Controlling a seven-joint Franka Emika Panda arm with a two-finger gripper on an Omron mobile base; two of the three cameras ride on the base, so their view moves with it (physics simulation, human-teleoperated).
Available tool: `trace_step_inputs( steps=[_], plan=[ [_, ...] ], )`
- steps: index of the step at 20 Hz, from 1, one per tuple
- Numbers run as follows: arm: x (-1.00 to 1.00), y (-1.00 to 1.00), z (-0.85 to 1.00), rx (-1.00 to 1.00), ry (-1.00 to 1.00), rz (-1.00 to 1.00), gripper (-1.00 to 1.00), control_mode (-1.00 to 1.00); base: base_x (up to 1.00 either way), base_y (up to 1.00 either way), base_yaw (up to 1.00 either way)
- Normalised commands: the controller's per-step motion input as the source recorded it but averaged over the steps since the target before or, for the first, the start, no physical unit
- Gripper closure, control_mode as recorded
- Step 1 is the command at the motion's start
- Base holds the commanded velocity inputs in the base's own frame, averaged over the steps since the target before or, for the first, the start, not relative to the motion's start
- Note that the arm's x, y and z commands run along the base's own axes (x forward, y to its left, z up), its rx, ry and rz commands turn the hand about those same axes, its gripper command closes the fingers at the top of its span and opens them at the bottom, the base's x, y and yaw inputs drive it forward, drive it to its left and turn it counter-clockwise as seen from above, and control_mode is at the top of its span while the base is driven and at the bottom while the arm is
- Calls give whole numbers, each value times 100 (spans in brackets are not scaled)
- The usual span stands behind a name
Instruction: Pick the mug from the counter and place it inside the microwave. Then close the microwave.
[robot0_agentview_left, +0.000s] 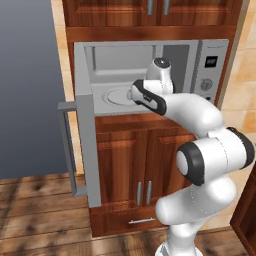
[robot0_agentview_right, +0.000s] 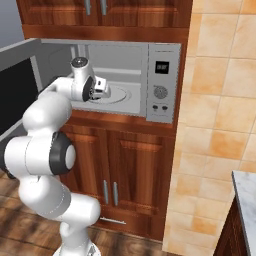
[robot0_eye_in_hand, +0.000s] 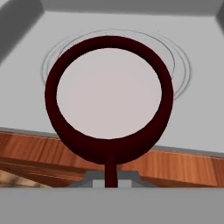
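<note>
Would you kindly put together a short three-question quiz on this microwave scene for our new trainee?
1. True or false: the microwave door is shut.
2. What does the hand hold? A) a bun B) the mug C) nothing
3. Fill in: in the hand view, the round ______ lies behind the mug on the microwave floor.

Key:
1. False; the door stands swung open to the left.
2. B; the hand is shut on the mug's handle, with the mug's pale inside facing the camera at the microwave's opening.
3. Turntable.
</note>
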Motion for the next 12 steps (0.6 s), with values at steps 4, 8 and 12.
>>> trace_step_inputs(
  steps=[4,8,12],
  plan=[
    [13,6,-7,-7,0,0,100,-100,0,0,0],
    [23,2,0,-5,0,0,100,-100,0,0,0],
    [33,0,0,-1,0,0,100,-100,0,0,0]
  ],
)
